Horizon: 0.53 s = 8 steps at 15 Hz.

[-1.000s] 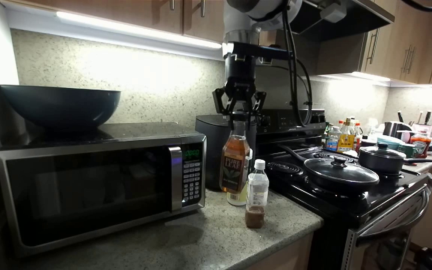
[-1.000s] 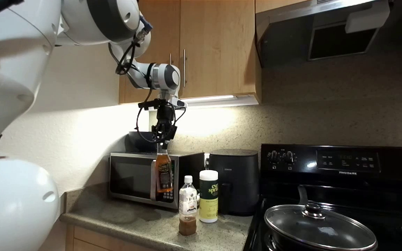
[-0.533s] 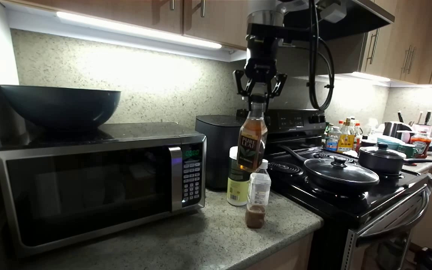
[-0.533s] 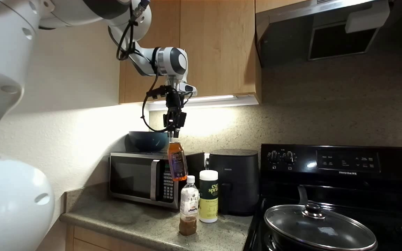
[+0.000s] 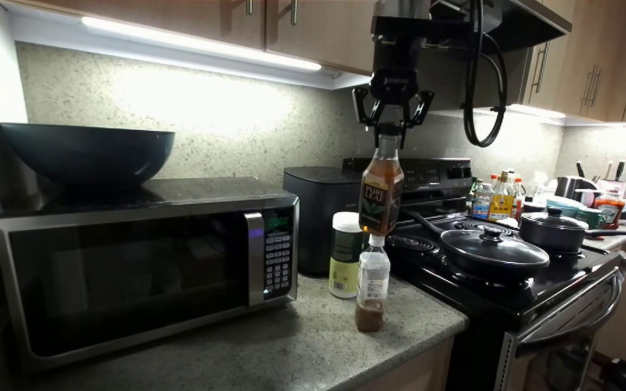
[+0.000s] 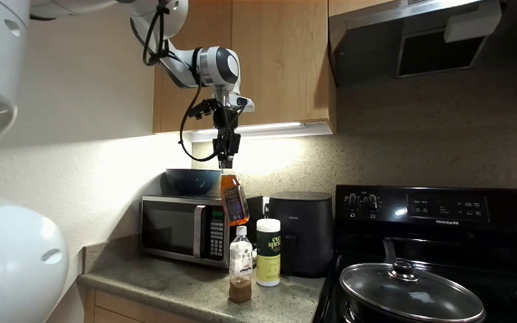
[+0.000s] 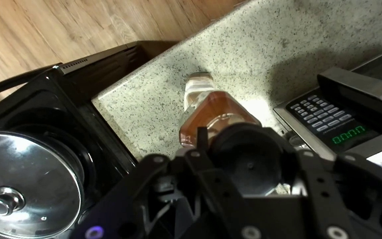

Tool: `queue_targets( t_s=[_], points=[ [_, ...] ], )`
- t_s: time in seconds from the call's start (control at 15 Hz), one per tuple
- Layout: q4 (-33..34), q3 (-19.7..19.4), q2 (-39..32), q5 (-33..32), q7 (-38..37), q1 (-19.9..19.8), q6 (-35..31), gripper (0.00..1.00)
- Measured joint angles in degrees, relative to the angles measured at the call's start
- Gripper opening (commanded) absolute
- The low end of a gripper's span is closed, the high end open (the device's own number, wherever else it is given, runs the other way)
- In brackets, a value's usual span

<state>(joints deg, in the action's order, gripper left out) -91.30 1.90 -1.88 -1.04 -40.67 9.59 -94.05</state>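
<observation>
white-and-grey jointed Panda arm [image 6: 175,22] stretched out, rounded white wrist [image 6: 216,67] bent over, black two-finger Robotiq gripper [image 5: 389,138] pointing down, slim black fingers [image 5: 376,138] clamped

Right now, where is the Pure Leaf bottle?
In an exterior view, the Pure Leaf bottle hangs from the gripper over the counter, right of the microwave.

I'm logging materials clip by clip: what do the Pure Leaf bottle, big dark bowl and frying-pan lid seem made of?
Pure Leaf bottle: glossy plastic or glass, judging by its transparent neck. Big bowl: opaque, dark blue, soft sheen; ceramic, metal or plastic, can't tell. Frying-pan lid: probably glass, see-through with bright reflections.
</observation>
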Motion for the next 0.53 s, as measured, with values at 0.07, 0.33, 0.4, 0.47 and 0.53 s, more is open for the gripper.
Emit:
queue_targets(
  t_s=[0.07,0.33,0.4,0.47,0.53],
  points=[
    [-0.1,0.1,-0.1,0.0,0.0,-0.1,0.0,0.43],
    [-0.1,0.3,-1.1,0.0,0.0,-0.2,0.0,0.18],
    [-0.1,0.4,-1.3,0.0,0.0,-0.2,0.0,0.18],
    [-0.1,0.4,-1.5,0.0,0.0,-0.2,0.0,0.18],
    [-0.1,0.4,-1.6,0.0,0.0,-0.4,0.0,0.18]
  ],
)
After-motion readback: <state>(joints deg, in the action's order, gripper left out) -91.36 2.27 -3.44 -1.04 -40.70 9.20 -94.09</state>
